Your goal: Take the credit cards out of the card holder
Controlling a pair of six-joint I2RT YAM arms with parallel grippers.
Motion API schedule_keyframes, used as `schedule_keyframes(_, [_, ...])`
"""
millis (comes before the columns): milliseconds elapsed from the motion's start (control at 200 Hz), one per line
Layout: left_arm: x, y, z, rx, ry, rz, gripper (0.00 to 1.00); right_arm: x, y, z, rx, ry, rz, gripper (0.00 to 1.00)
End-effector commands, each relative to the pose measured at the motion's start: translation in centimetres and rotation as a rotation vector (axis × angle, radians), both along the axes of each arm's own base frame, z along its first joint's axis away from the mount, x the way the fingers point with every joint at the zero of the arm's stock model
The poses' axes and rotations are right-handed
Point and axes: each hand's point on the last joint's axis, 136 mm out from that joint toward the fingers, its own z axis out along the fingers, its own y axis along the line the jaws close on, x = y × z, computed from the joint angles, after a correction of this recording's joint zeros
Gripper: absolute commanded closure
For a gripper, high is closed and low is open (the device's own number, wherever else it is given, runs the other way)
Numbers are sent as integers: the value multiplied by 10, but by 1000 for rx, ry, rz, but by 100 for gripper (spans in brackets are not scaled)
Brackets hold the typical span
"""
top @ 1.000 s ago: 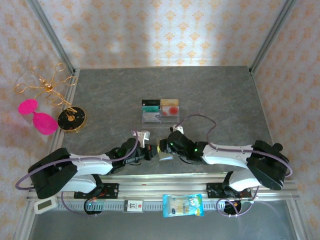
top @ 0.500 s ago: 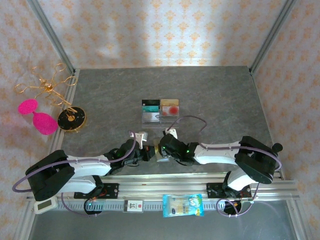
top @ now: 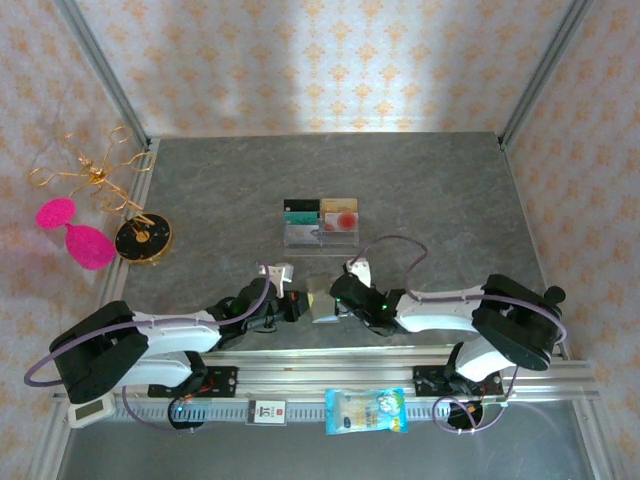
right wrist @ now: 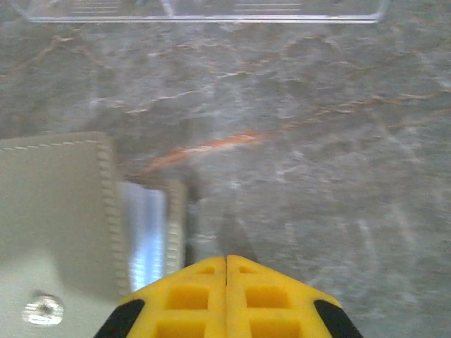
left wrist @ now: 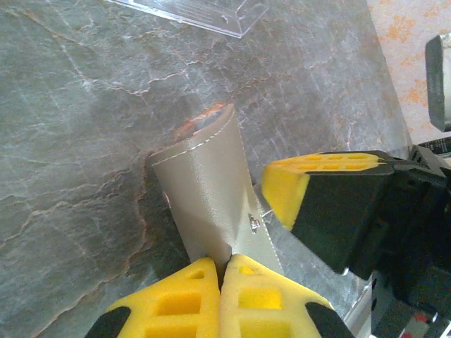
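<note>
At left wrist: left end effector (left wrist: 220, 271) pinches card holder (left wrist: 201, 183) | right wrist: right end effector (right wrist: 226, 266) closed

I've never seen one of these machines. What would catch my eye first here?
Two arms meet at the table's near edge, where the left claw is pinched shut on a grey-tan card holder and the right claw is shut just beside it. Farther back, mid-table, a clear tray holds colourful cards; bright pink shapes sit far left.
</note>
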Motion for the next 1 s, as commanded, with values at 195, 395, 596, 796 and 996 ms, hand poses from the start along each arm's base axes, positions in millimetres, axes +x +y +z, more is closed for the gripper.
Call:
schedule_keyframes(195, [3, 13, -6, 29, 22, 36, 56, 0, -16, 9, 38, -5, -35, 100])
schedule_keyframes(395, [7, 32, 9, 57, -53, 106, 46, -2, -6, 21, 127, 14, -5, 100])
schedule_keyframes(596, [10, 42, 26, 60, -103, 142, 43, -10, 37, 70, 279, 1, 133, 100])
schedule_keyframes(796, [18, 69, 49, 76, -177, 236, 34, -16, 74, 120, 381, -39, 215, 100])
schedule_keyframes(996, [17, 85, 61, 59, -205, 267, 33, -12, 80, 132, 399, -49, 186, 100])
